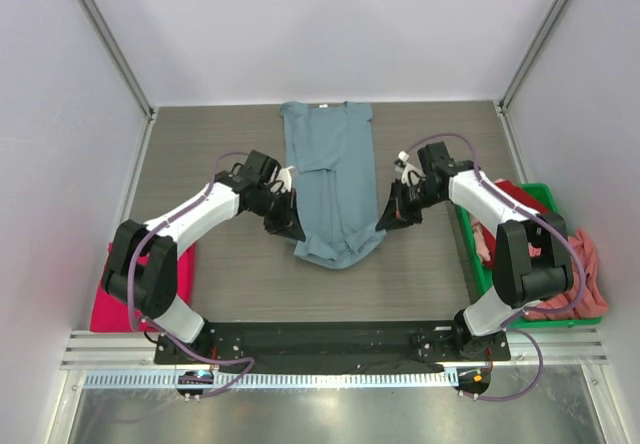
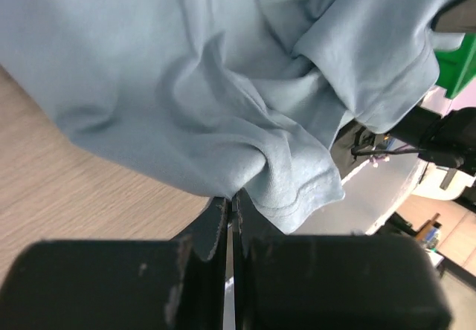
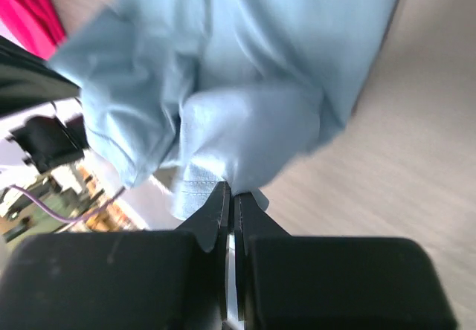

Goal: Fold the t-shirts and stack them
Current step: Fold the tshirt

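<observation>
**Top external view: both tools pinching the grey-blue shirt near its near hem**

Walls are closing in the surface (image 1: pixel 200 154) on its left, right and far sides. Bare wood is lying open on both sides of the grey-blue t-shirt (image 1: pixel 330 179), with more on the left. A green bin (image 1: pixel 548 196) is taking up the right edge, against the wall.

One grey-blue t-shirt is lying lengthwise in the middle, its collar at the far edge and its sides turned in, so it is showing as a narrow strip. Its near end is bunching and creasing between the two arms. The left tool (image 1: pixel 293 231) is clamping the shirt's left edge and the right tool (image 1: pixel 386 221) its right edge. In the wrist views each pair of fingers is pressing together on a fold of the pale blue cloth (image 2: pixel 186 85), left tool (image 2: pixel 232 215) and right tool (image 3: pixel 232 207) alike.

One magenta-pink t-shirt (image 1: pixel 105 299) is sitting flat at the near left corner, well apart from the blue one. Red cloth (image 1: pixel 512 194) and salmon-pink cloth (image 1: pixel 590 264) are filling the one bin; how many shirts these are I cannot tell.
</observation>
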{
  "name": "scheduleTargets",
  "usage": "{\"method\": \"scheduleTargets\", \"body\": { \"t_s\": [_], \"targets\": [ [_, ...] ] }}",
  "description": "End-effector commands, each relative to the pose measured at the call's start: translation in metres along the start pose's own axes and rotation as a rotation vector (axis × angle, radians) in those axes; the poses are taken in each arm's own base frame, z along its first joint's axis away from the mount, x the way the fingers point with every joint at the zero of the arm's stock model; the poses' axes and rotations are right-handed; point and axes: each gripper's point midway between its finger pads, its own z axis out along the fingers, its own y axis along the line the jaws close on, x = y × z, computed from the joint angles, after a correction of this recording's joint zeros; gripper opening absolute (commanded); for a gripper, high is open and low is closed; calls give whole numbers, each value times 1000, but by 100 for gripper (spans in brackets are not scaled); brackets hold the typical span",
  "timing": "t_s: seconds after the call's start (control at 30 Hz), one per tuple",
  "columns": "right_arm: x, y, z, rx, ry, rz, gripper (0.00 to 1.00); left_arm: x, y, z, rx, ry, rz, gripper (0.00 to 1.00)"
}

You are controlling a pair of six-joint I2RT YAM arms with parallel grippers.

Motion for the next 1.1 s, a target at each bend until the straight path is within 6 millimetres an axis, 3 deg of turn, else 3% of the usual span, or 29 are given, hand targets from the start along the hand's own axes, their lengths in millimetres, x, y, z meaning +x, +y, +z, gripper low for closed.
{"method": "scheduleTargets", "body": {
  "t_s": [0.0, 0.1, 0.2, 0.33, 0.57, 0.7, 1.07],
  "targets": [
    [-30, 23, -21, -38, -86, -95, 1, -29, -12, -21, -1, -82, 89, 0],
    [-56, 31, -22, -41, -124, -130, 1, -66, -9, -34, -17, -176, 80, 0],
    [-84, 42, -26, -50, -171, -172, 1, -94, 2, -36, -42, -215, 61, 0],
    [-121, 43, -22, -44, -199, -202, 1, -131, 2, -41, -55, -260, 82, 0],
    [-173, 36, -11, -21, -248, -247, 1, -166, 16, -24, -85, -276, 102, 0],
    [-200, 33, -5, -11, -280, -268, 1, -183, 33, -12, -118, -273, 98, 0],
    [-243, 24, 12, 14, -313, -295, 1, -226, 58, -7, -181, -322, 111, 0]
  ]
}}
